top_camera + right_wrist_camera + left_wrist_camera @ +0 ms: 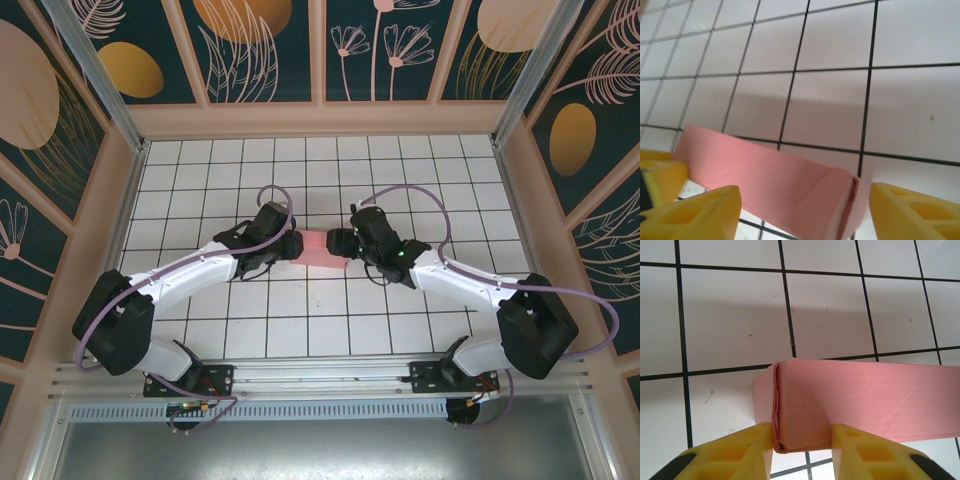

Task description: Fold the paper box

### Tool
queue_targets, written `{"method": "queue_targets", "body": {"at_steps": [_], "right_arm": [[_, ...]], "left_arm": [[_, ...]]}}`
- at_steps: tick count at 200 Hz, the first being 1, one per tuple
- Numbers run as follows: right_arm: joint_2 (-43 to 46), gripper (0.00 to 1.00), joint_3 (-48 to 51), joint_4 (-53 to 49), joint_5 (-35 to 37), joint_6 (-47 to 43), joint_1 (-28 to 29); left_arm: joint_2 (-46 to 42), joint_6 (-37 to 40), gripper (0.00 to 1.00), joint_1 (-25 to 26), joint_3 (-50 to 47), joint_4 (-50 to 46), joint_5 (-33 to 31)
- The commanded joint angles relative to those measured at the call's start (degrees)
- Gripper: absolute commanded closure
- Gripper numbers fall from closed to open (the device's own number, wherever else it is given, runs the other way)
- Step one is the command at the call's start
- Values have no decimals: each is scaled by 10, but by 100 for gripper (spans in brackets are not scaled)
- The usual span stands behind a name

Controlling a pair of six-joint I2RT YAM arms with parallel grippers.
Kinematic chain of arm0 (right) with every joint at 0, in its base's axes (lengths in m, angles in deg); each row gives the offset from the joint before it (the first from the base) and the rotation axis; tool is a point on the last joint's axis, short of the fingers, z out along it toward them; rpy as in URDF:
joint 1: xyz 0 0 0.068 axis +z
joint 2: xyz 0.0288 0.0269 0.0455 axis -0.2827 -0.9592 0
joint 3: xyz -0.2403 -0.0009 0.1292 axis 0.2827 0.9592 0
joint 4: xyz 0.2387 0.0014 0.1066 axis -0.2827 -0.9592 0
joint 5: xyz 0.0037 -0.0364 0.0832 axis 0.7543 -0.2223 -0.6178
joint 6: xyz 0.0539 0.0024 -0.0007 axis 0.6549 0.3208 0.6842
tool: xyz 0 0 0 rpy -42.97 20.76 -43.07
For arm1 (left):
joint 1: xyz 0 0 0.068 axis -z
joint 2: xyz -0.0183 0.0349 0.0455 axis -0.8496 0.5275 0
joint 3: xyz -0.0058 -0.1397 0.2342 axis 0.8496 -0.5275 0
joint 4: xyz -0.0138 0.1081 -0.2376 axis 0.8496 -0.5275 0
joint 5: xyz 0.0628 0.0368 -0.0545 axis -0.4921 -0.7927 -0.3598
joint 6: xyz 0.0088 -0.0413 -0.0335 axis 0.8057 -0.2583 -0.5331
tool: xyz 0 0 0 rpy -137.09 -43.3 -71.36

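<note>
Nothing readable is showing anywhere: the paper box (865, 410) is presenting plain pink card, and the desk (300, 330) is showing a bare black grid (no letters, numbers or logos).

White black-gridded tabletop (300, 330), walled by dark teal floral panels (265, 50) in pale frames (318, 50)

The paper box (322, 247) sits between two facing pairs of jaws.
</note>
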Motion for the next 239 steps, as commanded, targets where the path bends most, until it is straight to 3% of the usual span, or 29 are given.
{"method": "queue_targets", "body": {"at_steps": [1,34,71,122,139,164,177,239], "right_arm": [[4,29,-14,20,-19,25,-18],[-6,44,6,1,-23,70,-45],[-8,71,53,18,-39,95,-57],[0,92,68,23,-43,98,-57],[9,89,56,32,-51,77,-55],[21,64,40,36,-13,52,-38],[17,57,39,37,-4,50,-37],[23,53,51,62,5,73,-34]], "left_arm": [[26,1,66,-1,-21,-33,10],[25,2,66,-1,-24,-33,12],[27,5,66,-1,-26,-33,11],[28,8,66,-1,-24,-34,12],[28,9,66,-1,-24,-34,12],[30,9,66,-1,-24,-33,15],[29,9,66,-1,-25,-32,14],[27,13,66,-1,-25,-36,11]]}}
